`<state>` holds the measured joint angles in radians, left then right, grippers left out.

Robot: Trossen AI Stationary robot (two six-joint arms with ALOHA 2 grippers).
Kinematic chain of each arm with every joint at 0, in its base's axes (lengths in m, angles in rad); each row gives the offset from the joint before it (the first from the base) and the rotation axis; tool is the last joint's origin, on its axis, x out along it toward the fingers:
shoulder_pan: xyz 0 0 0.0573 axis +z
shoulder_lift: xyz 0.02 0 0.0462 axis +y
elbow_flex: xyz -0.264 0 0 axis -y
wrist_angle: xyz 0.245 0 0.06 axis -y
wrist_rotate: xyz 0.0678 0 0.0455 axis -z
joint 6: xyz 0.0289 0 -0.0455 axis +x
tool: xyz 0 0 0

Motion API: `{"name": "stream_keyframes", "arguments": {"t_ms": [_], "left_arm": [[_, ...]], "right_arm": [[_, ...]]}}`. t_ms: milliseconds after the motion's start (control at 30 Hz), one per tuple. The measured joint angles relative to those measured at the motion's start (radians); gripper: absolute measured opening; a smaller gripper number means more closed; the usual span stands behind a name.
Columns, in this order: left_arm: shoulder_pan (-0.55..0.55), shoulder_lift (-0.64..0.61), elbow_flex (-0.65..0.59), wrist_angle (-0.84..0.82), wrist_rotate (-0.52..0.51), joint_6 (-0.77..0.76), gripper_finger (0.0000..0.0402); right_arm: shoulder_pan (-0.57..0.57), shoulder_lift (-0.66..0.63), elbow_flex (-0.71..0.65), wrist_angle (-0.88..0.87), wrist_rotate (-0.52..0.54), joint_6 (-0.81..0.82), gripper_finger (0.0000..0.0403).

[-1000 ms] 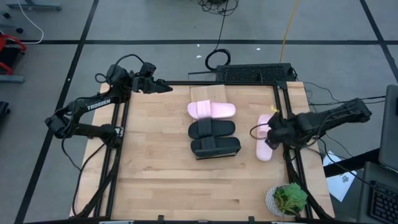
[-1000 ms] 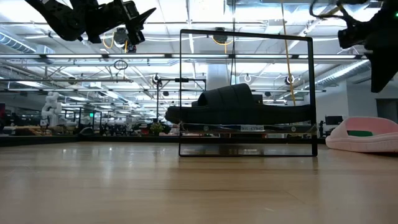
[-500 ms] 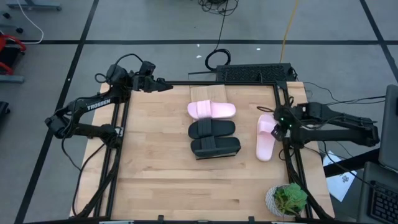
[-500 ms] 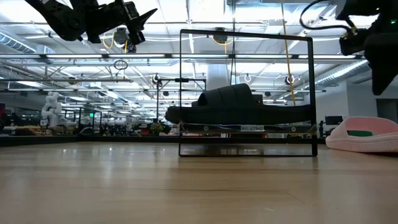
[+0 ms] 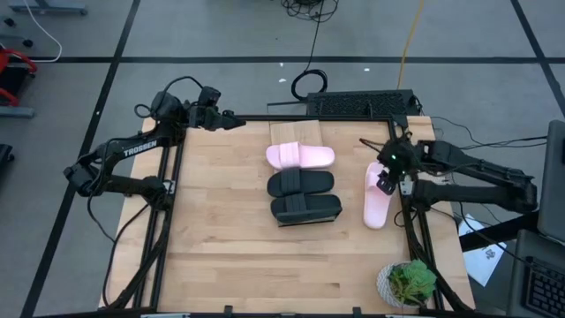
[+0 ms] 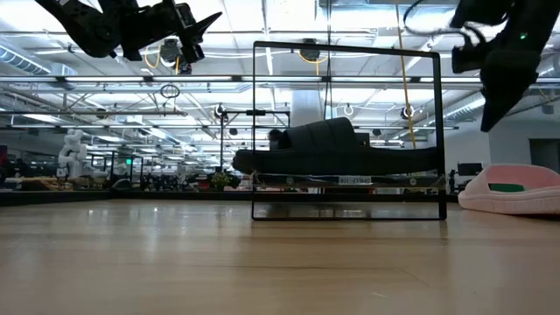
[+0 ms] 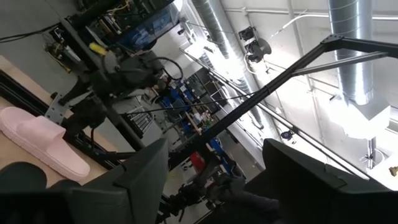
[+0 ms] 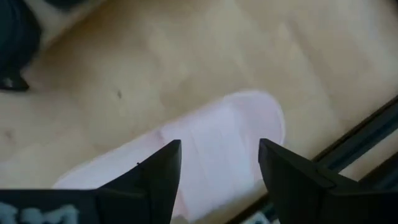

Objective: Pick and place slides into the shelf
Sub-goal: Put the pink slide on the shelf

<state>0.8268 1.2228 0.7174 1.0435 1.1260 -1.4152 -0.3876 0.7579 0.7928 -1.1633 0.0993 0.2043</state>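
A pale pink slide (image 5: 377,201) lies sole-down near the table's right edge. My right gripper (image 5: 387,182) hovers above its far half, open and pointing steeply down; in the right wrist view (image 8: 217,168) its fingers stand either side of the pink slide (image 8: 205,149) without touching it. A second pink slide (image 5: 300,156) and a black slide (image 5: 301,183) lie on the shelf mid-table. Another black slide (image 5: 305,207) rests on the shelf (image 6: 350,203). My left gripper (image 5: 235,121) waits open, high over the far left corner.
A potted plant (image 5: 408,283) stands at the near right corner. The dark table rail (image 5: 404,221) runs close beside the right pink slide. A keyboard (image 5: 362,103) lies beyond the far edge. Bare wood spreads over the table's left and near parts.
My right arm has swung round, and its gripper has shifted a little toward the far edge and the table's left above the pink slide, turning about its own axis. It stays open. The slides have not moved.
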Motion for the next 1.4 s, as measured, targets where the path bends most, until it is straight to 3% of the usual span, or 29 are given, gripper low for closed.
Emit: {"name": "stream_keyframes", "arguments": {"t_ms": [267,367,767,900,1033,1400], "left_arm": [[0.000,0.000,0.000,0.000,-0.002,-0.001,0.0260],[0.000,0.000,0.000,0.000,-0.002,-0.001,0.0260],[0.000,0.000,0.000,0.000,0.018,-0.002,0.0260],[0.000,0.000,0.000,0.000,0.026,-0.010,0.0260],[0.000,0.000,0.000,0.000,0.026,-0.012,0.0260],[0.000,0.000,0.000,0.000,0.029,-0.012,0.0260]], "right_arm": [[-0.336,0.182,-0.031,0.043,-0.421,-0.221,0.0203],[-0.434,0.207,-0.029,0.047,-0.516,-0.265,0.0203],[-0.677,0.286,-0.016,0.061,-0.556,-0.355,0.0203],[-0.687,0.348,-0.016,0.057,-0.598,-0.372,0.0203],[-0.687,0.394,-0.016,0.057,-0.550,-0.356,0.0203],[-0.684,0.419,-0.011,0.030,-0.574,-0.365,0.0203]]}}
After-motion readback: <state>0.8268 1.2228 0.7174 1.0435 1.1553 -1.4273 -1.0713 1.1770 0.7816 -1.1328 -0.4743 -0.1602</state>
